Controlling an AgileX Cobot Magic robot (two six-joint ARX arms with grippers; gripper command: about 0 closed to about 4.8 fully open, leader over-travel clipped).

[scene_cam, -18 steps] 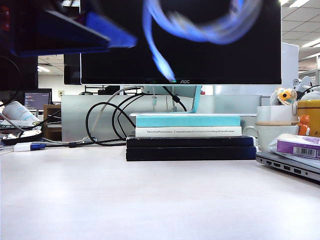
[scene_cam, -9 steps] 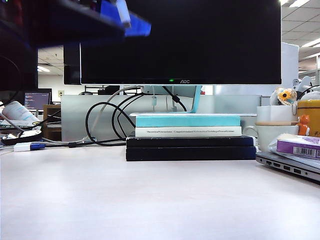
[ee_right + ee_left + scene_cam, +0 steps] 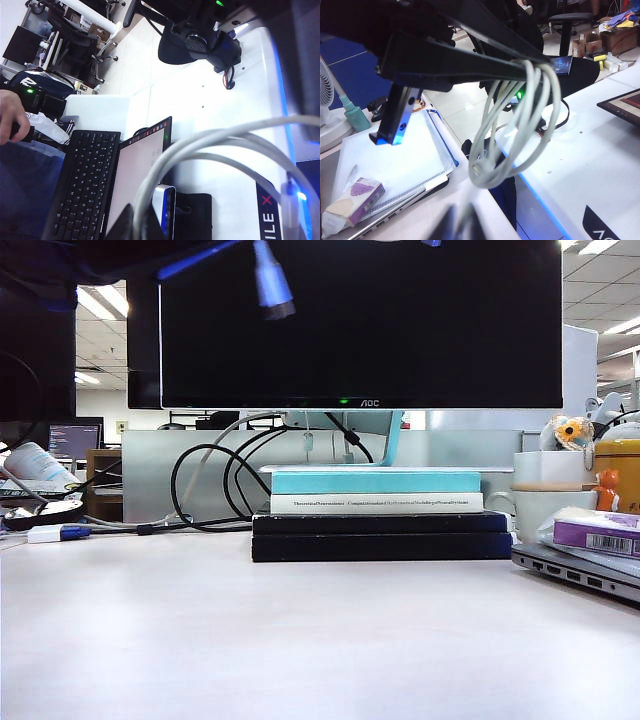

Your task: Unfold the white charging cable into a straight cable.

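Note:
The white charging cable (image 3: 515,130) hangs in a coil of several loops from the right arm's black fingers (image 3: 485,65), high above the desk. One strand runs down, blurred, into my left gripper (image 3: 462,225), whose dark jaws are closed on it. In the right wrist view the cable (image 3: 210,142) arcs across the picture and enters my right gripper (image 3: 136,225), which is shut on it. One plug (image 3: 290,192) hangs at the far side of the loop. In the exterior view only a blurred plug end (image 3: 272,280) hangs at the top, in front of the monitor; a dark arm part still shows at the top left of that view.
A monitor (image 3: 360,320) stands on stacked books (image 3: 380,505) at the back, with black cables (image 3: 205,490) beside it. A white block with a blue tip (image 3: 55,533) lies at the left. A laptop (image 3: 575,570), mug (image 3: 535,508) and tissue packet (image 3: 600,532) sit at the right.
The swinging coil has risen out of the exterior view's top, leaving only a plug end hanging. The dark arm at top left moved up. The left gripper has shut.

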